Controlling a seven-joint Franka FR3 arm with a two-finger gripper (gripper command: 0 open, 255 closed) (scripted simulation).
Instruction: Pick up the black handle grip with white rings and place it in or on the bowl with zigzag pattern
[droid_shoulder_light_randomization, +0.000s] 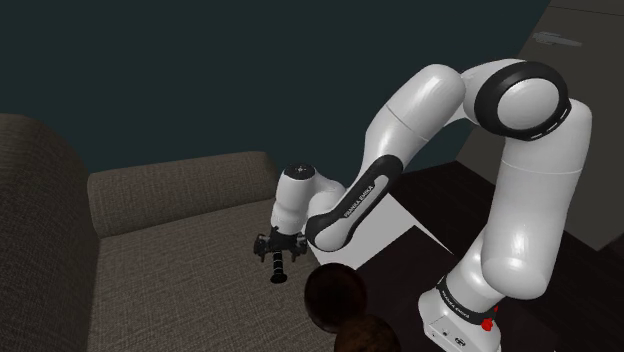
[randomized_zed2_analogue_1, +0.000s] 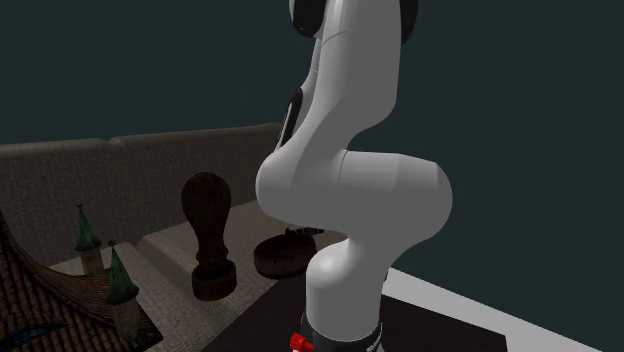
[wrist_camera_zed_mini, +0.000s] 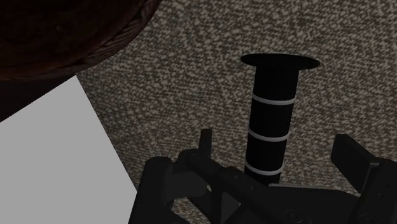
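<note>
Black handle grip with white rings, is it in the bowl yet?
Not yet. Nothing looks done: the grip is upright over the couch, outside the dark bowl. The open pincer straddles it without touching. Left: squeeze, lift, drop it in the bowl.

Sofa seat (droid_shoulder_light_randomization: 170, 255) left bare toward shoulder view's left, bounded behind by backrest (droid_shoulder_light_randomization: 180, 185). Dark bowl (droid_shoulder_light_randomization: 335, 293) set nearby; tall dark knobbed piece (randomized_zed2_analogue_1: 210, 235) stood near it.
</note>
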